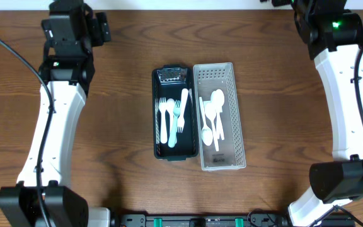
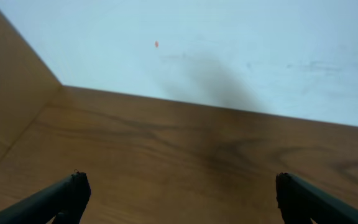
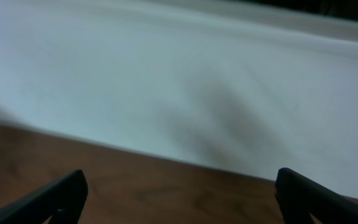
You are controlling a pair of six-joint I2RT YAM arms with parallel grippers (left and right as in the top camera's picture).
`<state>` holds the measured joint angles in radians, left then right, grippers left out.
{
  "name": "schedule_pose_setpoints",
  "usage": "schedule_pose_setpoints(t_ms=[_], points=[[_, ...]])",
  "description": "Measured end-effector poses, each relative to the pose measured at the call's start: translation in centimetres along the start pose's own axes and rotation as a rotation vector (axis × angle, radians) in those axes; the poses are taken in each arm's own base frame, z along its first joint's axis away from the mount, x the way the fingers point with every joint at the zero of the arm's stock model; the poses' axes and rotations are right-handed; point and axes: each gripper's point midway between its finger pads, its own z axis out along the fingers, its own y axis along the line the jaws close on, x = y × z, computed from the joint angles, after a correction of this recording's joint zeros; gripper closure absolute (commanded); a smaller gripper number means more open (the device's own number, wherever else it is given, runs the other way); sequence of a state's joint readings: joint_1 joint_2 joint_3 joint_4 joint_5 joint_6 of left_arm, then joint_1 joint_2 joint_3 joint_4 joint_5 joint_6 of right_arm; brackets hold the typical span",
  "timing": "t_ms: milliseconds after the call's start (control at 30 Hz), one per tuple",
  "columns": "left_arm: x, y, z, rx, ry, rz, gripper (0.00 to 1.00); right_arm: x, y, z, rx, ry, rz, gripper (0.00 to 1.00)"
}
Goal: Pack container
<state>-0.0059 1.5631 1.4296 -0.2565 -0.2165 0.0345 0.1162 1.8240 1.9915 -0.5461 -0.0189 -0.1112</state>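
Two trays, dark tray (image 1: pixel 176 156) holding forks (image 1: pixel 171 117), white tray (image 1: pixel 236 126) three spoons (image 1: pixel 210 113), left pincer (image 2: pixel 179 186), right pincer (image 3: pixel 179 183) both wide

Dark wood-grain table (image 1: pixel 125 75), pale wall (image 2: pixel 229 50)

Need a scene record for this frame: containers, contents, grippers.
dark tray: table centre, holds forks
white basket: right beside the tray, on the right arm's side, holds spoons
left gripper: open, empty, by the far table edge
right gripper: open, empty, by the far table edge
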Motion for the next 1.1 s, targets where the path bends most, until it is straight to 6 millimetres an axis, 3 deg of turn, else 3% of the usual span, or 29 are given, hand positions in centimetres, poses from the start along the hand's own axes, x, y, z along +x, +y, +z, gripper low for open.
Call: schedule_pose_setpoints(t_ms=[167, 300, 433, 533, 667, 800, 967, 1100], points=[[0.2, 0.3, -3.4, 0.039, -0.077, -0.02, 0.02, 1.2, -1.8, -1.5, 0.038, -0.003, -0.09, 0.01], [-0.4, 1.0, -7.4, 0.064, -0.199, -0.049, 0.02, 2.6, -4.6, -5.8, 0.12, -0.055, -0.103, 0.01], [1.9, 1.7, -10.0, 0.069, -0.233, -0.057, 0.02, 4.6, -5.9, -10.2, 0.195, -0.144, -0.105, 0.01], [5.1, 2.0, -10.6, 0.069, -0.224, -0.055, 0.02, 8.3, -5.7, -12.0, 0.224, -0.169, -0.106, 0.01], [10.4, 2.2, -11.2, 0.073, -0.203, -0.048, 0.02, 15.5, -4.7, -12.1, 0.228, -0.123, -0.102, 0.01], [14.0, 2.0, -12.6, 0.096, -0.229, -0.047, 0.02, 22.1, -4.0, -12.9, 0.245, -0.076, -0.06, 0.01], [17.5, 1.8, -14.7, 0.132, -0.271, -0.045, 0.02, 25.3, -4.5, -15.3, 0.326, -0.114, 0.045, 0.01], [17.0, 2.1, -15.8, 0.135, -0.329, -0.061, 0.02, 26.1, -4.7, -16.3, 0.355, -0.129, 0.084, 0.01]])
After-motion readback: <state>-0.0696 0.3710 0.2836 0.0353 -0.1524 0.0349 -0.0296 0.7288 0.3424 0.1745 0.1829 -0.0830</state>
